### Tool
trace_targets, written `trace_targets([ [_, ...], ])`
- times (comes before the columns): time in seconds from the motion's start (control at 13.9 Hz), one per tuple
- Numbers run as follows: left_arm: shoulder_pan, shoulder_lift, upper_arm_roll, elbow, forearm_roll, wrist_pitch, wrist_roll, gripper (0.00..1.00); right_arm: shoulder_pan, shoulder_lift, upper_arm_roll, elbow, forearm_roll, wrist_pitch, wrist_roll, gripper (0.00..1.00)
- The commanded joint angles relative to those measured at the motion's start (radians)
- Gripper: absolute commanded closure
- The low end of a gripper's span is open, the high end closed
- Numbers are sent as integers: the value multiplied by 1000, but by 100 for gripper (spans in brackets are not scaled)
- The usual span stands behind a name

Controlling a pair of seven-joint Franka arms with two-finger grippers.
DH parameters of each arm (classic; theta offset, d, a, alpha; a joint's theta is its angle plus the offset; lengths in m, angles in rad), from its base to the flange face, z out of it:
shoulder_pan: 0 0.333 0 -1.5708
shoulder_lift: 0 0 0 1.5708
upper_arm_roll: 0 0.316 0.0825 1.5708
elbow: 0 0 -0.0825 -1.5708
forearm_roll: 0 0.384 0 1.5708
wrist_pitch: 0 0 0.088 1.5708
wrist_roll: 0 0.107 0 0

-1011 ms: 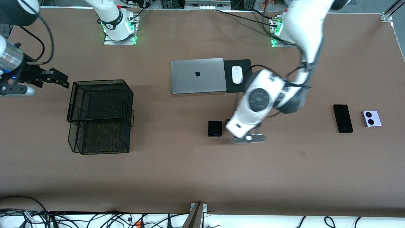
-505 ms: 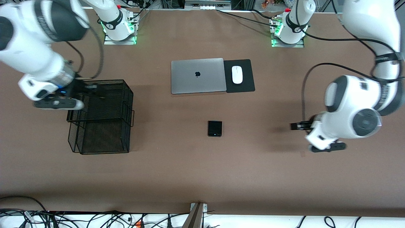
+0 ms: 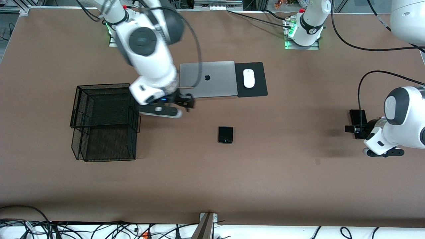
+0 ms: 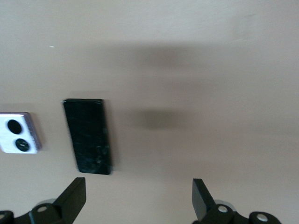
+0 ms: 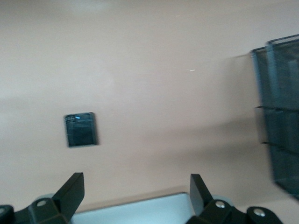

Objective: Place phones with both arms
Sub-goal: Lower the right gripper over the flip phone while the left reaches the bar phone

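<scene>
A small squarish black phone (image 3: 225, 134) (image 5: 81, 129) lies flat mid-table. The long slim black phone (image 3: 357, 115) (image 4: 88, 136) lies toward the left arm's end of the table, partly covered in the front view by my left gripper (image 3: 352, 128) (image 4: 138, 191). That gripper hovers open and empty over its nearer end. The lilac-white phone (image 4: 16, 133) lies beside the slim one and is hidden by the left arm in the front view. My right gripper (image 3: 186, 101) (image 5: 135, 186) hangs open and empty over the laptop's front edge, apart from the small black phone.
A black wire basket (image 3: 103, 85) (image 5: 280, 116) stands toward the right arm's end. A closed silver laptop (image 3: 207, 79) (image 5: 140, 210) and a white mouse (image 3: 248, 78) on a black pad (image 3: 257, 91) lie mid-table, farther from the front camera than the small phone.
The right arm swung from the basket end to the laptop's front edge. The left arm moved from mid-table to the slim black phone. Both grippers stayed open.
</scene>
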Motion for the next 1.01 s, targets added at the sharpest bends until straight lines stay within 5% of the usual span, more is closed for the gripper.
trace_targets([
  [0.0,40,-17,-14,-116,97,124,40,0,105,177,-22,222,-69,-23,160,0],
  [0.43,191,-16,-22,-368,99,516,183,0,231,313,-39,236,-173,130,283,0],
  [0.94,218,-8,-30,-399,91,548,186,0,219,481,-90,236,-224,425,277,0],
])
